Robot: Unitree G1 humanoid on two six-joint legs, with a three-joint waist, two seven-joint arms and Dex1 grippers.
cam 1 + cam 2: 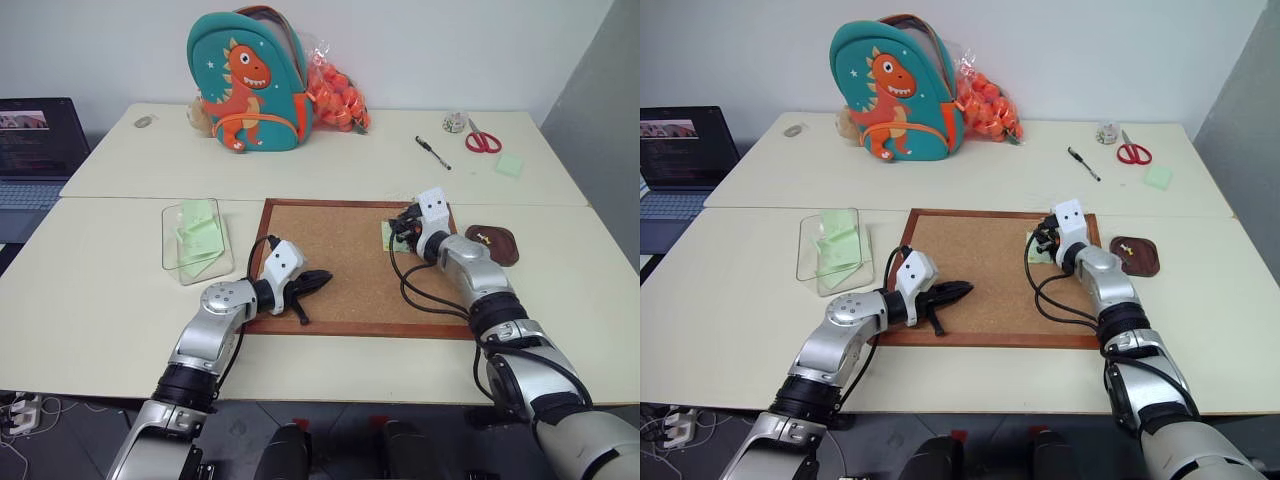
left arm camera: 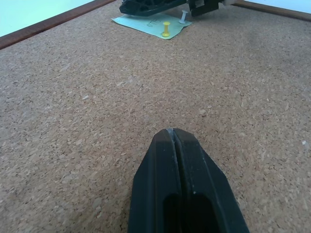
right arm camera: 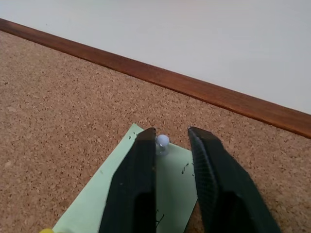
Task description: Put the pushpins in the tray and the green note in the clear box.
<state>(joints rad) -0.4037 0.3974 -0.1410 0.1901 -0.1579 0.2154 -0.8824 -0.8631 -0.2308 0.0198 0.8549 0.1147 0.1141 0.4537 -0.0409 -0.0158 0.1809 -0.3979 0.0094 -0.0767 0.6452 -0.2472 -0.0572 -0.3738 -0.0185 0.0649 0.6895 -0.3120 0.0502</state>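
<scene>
Two pushpins hold my attention: a clear, pale-headed pushpin [image 3: 162, 141] and a yellow-headed pushpin [image 2: 166, 29], both standing upright in the thin pale green paper note [image 3: 170, 194] on the large cork board with its brown wooden frame [image 1: 340, 265]. From my head cameras the note sits near the board's far right corner, flat on the cork, close to the frame edge. I cannot tell from these pictures which way its long side runs; in the right wrist view one corner of it points toward the frame.

My right gripper [image 3: 170, 136] is down over the note, its two black fingers narrowed around the pale pin. The pin's head sits against the inside of one finger [image 3: 141, 165], while a gap remains on the side of the other, so I cannot say the pin is gripped. The left wrist view shows the yellow pin just beside that same gripper.

My left gripper [image 1: 318, 280] hangs over the near left part of the board, fingers pressed flat together on nothing, pointing across the cork toward the note.

The small dark brown wooden tray [image 1: 500, 250] lies on the table just right of the board, with pale specks in it. The clear plastic rectangular box [image 1: 170, 240] lies left of the board, its long side running away from me, with pale green paper inside.
</scene>
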